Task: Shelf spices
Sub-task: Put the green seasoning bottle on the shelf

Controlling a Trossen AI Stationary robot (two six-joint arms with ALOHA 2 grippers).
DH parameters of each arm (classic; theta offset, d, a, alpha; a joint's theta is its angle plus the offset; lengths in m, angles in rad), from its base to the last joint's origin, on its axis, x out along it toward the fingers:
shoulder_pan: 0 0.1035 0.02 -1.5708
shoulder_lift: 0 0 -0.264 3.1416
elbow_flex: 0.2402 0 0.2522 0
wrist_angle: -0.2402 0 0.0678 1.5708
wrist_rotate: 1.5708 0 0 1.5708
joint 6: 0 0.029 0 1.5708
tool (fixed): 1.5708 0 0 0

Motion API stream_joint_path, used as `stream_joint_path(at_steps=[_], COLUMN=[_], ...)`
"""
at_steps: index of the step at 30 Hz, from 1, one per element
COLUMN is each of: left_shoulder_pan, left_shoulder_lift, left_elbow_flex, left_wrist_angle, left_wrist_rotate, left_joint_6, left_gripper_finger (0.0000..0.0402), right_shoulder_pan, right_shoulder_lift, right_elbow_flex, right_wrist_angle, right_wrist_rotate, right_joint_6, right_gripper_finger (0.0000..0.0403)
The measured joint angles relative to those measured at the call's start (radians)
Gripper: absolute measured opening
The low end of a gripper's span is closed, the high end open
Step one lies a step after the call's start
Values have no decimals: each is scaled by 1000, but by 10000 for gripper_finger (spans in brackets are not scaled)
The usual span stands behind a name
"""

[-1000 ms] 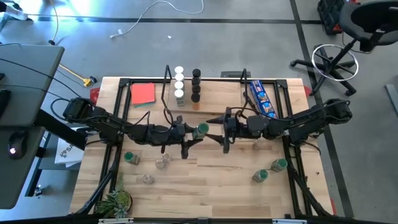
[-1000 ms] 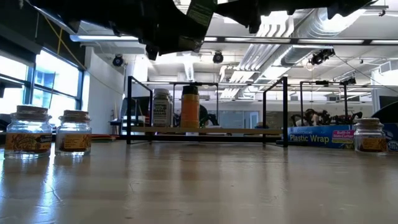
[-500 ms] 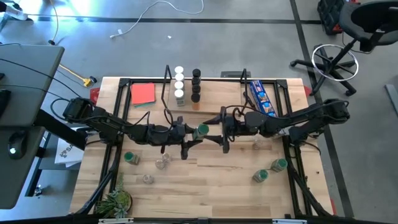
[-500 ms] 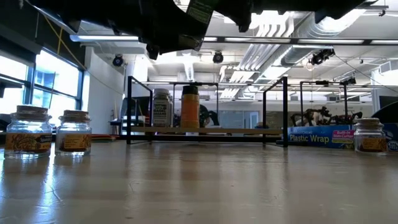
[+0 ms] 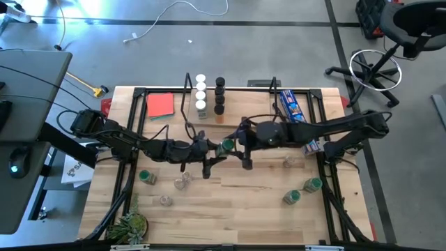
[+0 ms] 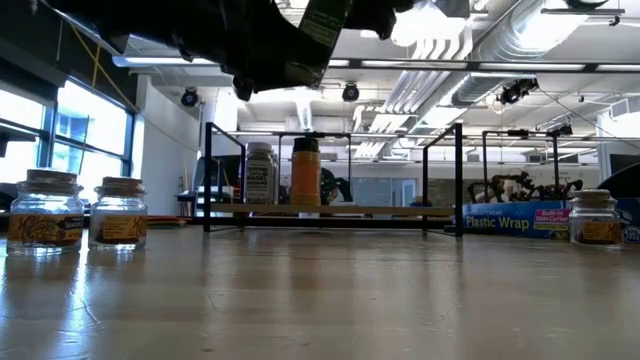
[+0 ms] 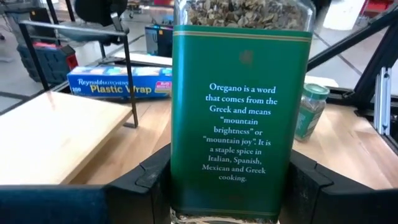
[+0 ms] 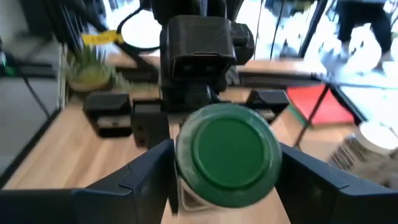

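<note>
Spanning the middle of the worktop [image 5: 237, 202], both arms meet above the boards in front of the shelf [image 5: 240, 104], where two short rows of jars already stand at its left end. Between them hangs the oregano jar [image 5: 225, 146], held off the worktop and roughly upright, its green label filling the left wrist view. The left claw [image 5: 209, 150] is clamped on the jar's body, a finger on either side. The right claw [image 5: 240, 143] has slid left from its spot a second ago, closing the gap, and now has its fingers spread around the green lid [image 8: 227, 152], slightly narrowed but not yet seen gripping. As a judgement, the jar looks rigid, light and smooth-walled, likely glass and breakable if dropped; the lid end or upper body offers the surest hold for this handover. Other jars [image 5: 300, 192] wait loose around the worktop's near half, well apart from the shelf.
</note>
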Motion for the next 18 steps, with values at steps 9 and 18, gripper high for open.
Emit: stream_joint_path(at_steps=[9,18], left_shoulder_pan=[1,1], left_shoulder_lift=[0,1], left_elbow_flex=[1,1], left_wrist_angle=[-139,-235], left_wrist_rotate=[5,14], left_joint_6=[-60,-111], left_gripper_finger=[186,186], right_shoulder_pan=[-5,-29], right_shoulder_lift=[26,128], right_elbow_flex=[229,233], right_wrist_angle=[-461,-451], right_wrist_rotate=[-14,-73], right_joint_6=[-83,-160], right_gripper_finger=[243,242])
